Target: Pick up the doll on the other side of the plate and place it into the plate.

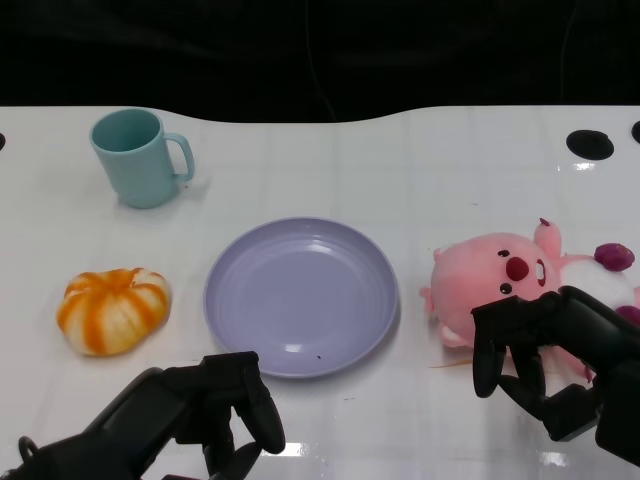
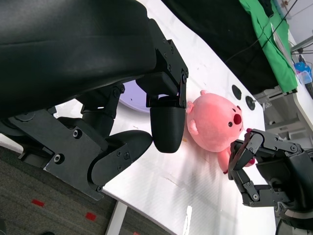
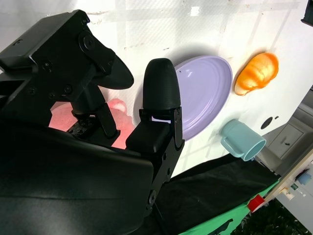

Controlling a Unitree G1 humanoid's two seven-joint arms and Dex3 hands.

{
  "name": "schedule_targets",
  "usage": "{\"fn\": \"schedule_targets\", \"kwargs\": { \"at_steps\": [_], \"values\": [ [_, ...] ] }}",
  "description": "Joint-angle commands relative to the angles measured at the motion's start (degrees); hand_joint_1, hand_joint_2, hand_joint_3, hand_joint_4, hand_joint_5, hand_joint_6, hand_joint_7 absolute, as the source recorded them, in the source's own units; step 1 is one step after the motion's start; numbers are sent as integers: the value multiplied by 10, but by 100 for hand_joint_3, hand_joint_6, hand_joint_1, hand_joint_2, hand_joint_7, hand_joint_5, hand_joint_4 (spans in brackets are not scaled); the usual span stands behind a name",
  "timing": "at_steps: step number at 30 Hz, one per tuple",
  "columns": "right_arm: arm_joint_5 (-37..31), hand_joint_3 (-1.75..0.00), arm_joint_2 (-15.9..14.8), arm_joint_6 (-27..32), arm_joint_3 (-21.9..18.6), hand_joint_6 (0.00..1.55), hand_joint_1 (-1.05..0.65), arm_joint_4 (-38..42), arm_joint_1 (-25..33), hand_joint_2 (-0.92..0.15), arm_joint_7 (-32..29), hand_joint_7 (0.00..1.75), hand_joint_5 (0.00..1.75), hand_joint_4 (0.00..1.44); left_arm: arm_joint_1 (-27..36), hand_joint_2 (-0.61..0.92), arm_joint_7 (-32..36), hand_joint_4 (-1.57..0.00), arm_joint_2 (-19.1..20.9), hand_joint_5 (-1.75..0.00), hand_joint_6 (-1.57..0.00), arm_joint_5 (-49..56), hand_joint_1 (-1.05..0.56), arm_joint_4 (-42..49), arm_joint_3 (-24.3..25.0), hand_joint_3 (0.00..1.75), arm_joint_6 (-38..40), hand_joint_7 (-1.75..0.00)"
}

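The pink doll (image 1: 500, 275) lies on its side on the white table, just right of the lilac plate (image 1: 230, 300), which has nothing in it. My right hand (image 1: 560, 350) hovers at the doll's near side with its fingers nearly closed and arched over the doll's edge, and nothing is in its grasp. The left wrist view shows the doll (image 2: 215, 122) with the right hand (image 2: 264, 166) right beside its lower part. My left hand (image 1: 190, 410) sits near the table's front edge below the plate, fingers loosely bent and holding nothing. The doll (image 3: 120, 122) is partly hidden behind my right hand's fingers (image 3: 161, 93).
An orange and white pumpkin plush (image 1: 112, 308) lies left of the plate. A teal mug (image 1: 135, 155) stands at the back left. Black round holes (image 1: 590, 143) mark the table's far right. The table's front edge runs close to both hands.
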Motion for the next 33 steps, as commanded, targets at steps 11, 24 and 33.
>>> {"fn": "schedule_targets", "kwargs": {
  "at_steps": [11, 24, 33],
  "values": [
    [37, -24, 9, -17, -19, 53, -19, -27, -8, -82, -19, 22, 70, 52, 0, 57, 0, -71, 7, -175, -63, 9, -16, 1, 2, 113, 0, -152],
    [-63, -5, -62, -3, -34, 9, -69, -60, -51, -92, -21, 1, 28, 0, -8, 55, 9, -72, -4, -175, -64, 32, -16, 2, -12, 114, 3, -151],
    [-148, -1, -87, 83, -11, 11, -79, -71, -118, -89, 4, 2, 19, 0, -8, 55, 5, -70, -10, -175, -63, 38, -17, -9, -12, 114, 15, -151]
  ]
}}
